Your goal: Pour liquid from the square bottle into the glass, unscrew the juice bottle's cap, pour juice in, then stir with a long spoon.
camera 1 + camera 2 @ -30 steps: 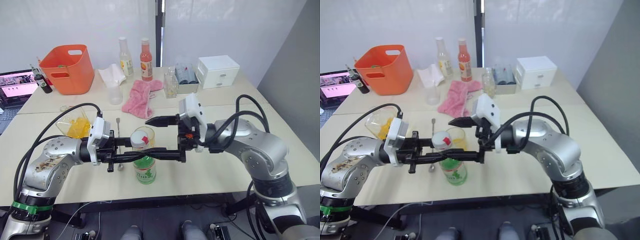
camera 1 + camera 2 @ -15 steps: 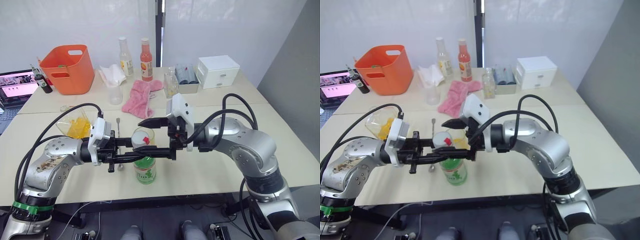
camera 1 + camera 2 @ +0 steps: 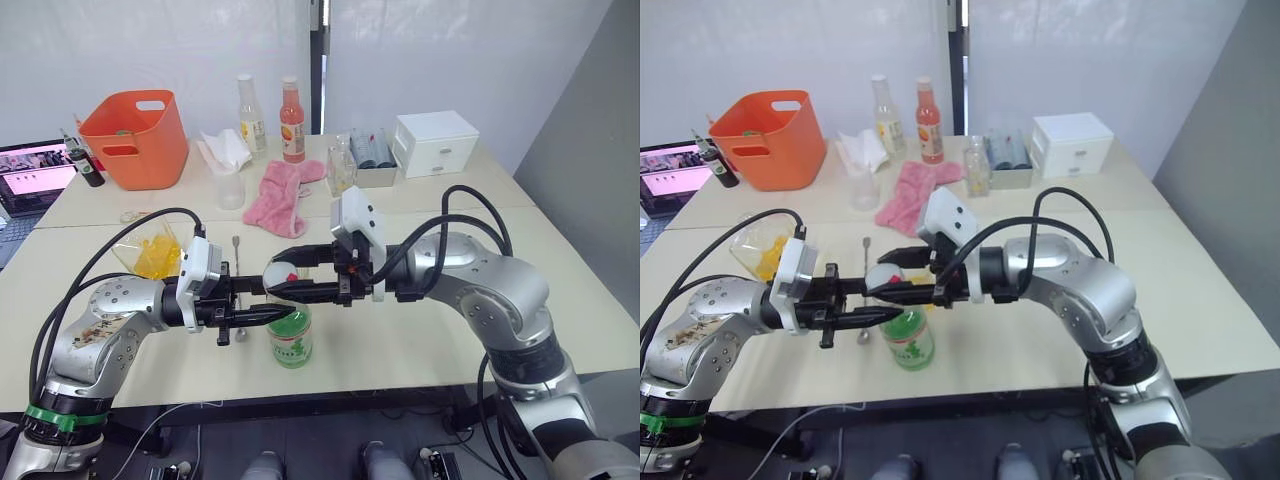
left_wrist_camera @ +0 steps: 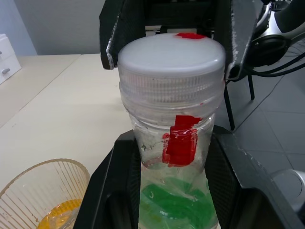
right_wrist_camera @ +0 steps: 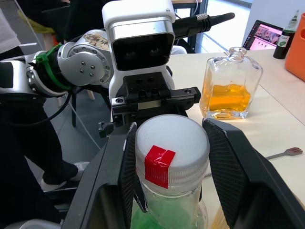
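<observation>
Tools: two (image 3: 290, 315) (image 3: 283, 271), one juice bottle (image 3: 290, 338).

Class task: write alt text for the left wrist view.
The juice bottle stands between the left gripper, its white cap held by the right gripper. The glass holds orange liquid.

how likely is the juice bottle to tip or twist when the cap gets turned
Probably steady: the left pincer clamps the juice bottle below the cap. The clear plastic wall may flex or slip slightly. It's tall and narrow, so if released it would likely tip easily.
</observation>
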You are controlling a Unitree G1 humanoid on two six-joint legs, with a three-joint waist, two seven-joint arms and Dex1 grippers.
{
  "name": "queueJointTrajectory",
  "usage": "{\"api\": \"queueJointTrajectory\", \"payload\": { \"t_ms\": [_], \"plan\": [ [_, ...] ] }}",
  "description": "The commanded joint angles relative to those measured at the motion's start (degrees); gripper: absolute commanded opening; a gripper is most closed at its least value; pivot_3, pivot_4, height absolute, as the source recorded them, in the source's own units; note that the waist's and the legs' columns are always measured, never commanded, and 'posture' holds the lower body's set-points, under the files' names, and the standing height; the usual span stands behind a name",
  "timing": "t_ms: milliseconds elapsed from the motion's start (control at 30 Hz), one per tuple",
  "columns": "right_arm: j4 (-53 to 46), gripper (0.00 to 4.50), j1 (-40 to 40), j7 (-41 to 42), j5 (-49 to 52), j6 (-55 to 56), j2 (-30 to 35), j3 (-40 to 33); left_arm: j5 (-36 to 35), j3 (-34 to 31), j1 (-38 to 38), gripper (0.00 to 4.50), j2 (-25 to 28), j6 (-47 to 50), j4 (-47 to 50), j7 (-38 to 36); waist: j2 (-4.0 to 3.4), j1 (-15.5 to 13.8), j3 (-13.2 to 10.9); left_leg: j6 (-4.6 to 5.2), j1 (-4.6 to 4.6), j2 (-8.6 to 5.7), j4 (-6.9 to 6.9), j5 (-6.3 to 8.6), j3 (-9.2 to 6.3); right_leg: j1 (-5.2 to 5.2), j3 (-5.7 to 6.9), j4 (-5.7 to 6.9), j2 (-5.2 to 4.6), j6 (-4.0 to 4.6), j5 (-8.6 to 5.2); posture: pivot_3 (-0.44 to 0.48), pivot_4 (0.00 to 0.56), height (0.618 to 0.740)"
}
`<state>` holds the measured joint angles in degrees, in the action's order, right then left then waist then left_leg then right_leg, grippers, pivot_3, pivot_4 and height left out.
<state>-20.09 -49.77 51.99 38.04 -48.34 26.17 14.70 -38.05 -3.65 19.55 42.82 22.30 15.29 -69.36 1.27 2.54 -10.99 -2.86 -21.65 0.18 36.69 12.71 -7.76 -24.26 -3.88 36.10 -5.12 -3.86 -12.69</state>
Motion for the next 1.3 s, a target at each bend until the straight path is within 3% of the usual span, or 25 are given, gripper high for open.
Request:
{"api": "queueJointTrajectory", "payload": {
  "t_ms": [33,133,267,400,600,700,833,867,967,1067,1300],
  "plan": [
    [5.82,1.67,-2.8,15.66,1.02,8.34,0.02,1.12,1.6,0.76,-0.33,1.4,0.35,-0.39,-0.11,-0.12,0.0,-0.02,0.0,0.0,0.01,0.0,0.0,0.0,0.0,0.01,0.0,0.0,0.0,0.0,0.0,0.0,0.15,0.739],
    [12.74,1.67,-4.66,24.12,0.41,11.81,-0.43,1.73,1.61,1.18,-0.28,1.4,0.22,-0.57,-0.03,-0.08,0.0,0.11,0.0,0.0,-0.02,0.0,0.0,0.0,0.0,0.01,0.0,-0.04,-0.01,-0.01,0.0,0.0,0.15,0.739],
    [31.18,1.67,-14.26,39.23,-6.35,23.55,-3.38,7.52,1.53,1.45,-0.3,1.4,0.29,-0.85,0.7,-0.15,-0.01,0.45,-0.01,0.03,-0.01,0.0,-0.01,0.02,0.01,-0.01,0.0,-0.03,0.0,0.03,0.01,0.0,0.15,0.739],
    [42.22,1.67,-21.31,40.51,-4.33,30.77,-3.11,15.28,1.64,1.61,-0.34,1.4,0.19,-0.99,0.95,-0.12,-0.01,0.67,-0.01,0.02,0.0,-0.01,-0.03,0.02,0.0,0.0,0.0,-0.02,-0.01,0.05,0.02,0.0,0.15,0.739],
    [44.59,1.67,-25.16,40.51,2.18,32.63,-1.2,20.7,1.68,1.14,-1.2,1.4,0.31,-0.94,1.79,0.34,-0.01,0.48,-0.01,0.02,0.02,-0.02,-0.03,0.02,0.0,0.0,0.0,-0.01,-0.02,0.26,0.15,0.0,0.15,0.739],
    [44.37,3.1,-25.59,40.51,4.51,30.35,-1.26,18.47,1.68,0.98,-1.53,1.4,0.18,-0.77,1.96,0.99,-0.02,0.56,-0.01,0.02,0.02,-0.01,-0.03,0.02,-0.01,0.0,0.0,0.0,-0.02,0.26,0.15,0.0,0.15,0.739],
    [42.19,4.4,-25.31,40.51,9.17,23.4,-0.47,11.28,1.48,0.87,-1.88,1.4,0.17,-0.62,2.35,1.49,-0.02,0.39,-0.01,0.02,-0.04,-0.02,-0.03,0.02,-0.02,-0.05,0.0,0.01,-0.02,0.38,0.22,0.0,0.15,0.739],
    [40.73,4.49,-24.53,40.37,9.38,22.0,-0.03,8.92,1.61,0.9,-1.95,1.4,0.22,-0.72,2.31,1.53,-0.01,0.3,-0.01,0.02,-0.03,-0.02,-0.03,0.02,-0.01,-0.04,0.0,0.0,-0.02,0.38,0.22,0.0,0.15,0.739],
    [31.86,4.49,-20.5,35.65,12.14,16.32,2.42,1.57,1.59,0.94,-1.93,1.4,0.28,-0.75,2.12,1.61,-0.01,-0.05,-0.01,0.02,-0.04,-0.02,-0.03,0.02,-0.01,-0.04,0.0,-0.01,-0.03,0.38,0.22,0.0,0.15,0.739],
    [19.61,4.49,-14.46,25.53,12.33,11.53,4.52,-2.99,1.5,1.02,-1.74,1.4,0.16,-0.7,1.85,1.64,-0.01,-0.07,0.0,0.02,-0.05,-0.02,-0.03,0.02,-0.01,-0.04,0.0,-0.02,-0.02,0.37,0.22,0.0,0.15,0.739],
    [-5.3,4.49,-0.59,-6.45,11.85,-3.79,5.23,-9.84,1.53,1.1,0.05,1.4,0.29,-0.69,-0.49,0.58,0.0,-0.03,0.0,0.02,-0.03,-0.01,-0.03,0.02,-0.01,-0.05,0.0,0.03,-0.02,0.0,-0.01,0.0,0.15,0.739]
  ]
}}
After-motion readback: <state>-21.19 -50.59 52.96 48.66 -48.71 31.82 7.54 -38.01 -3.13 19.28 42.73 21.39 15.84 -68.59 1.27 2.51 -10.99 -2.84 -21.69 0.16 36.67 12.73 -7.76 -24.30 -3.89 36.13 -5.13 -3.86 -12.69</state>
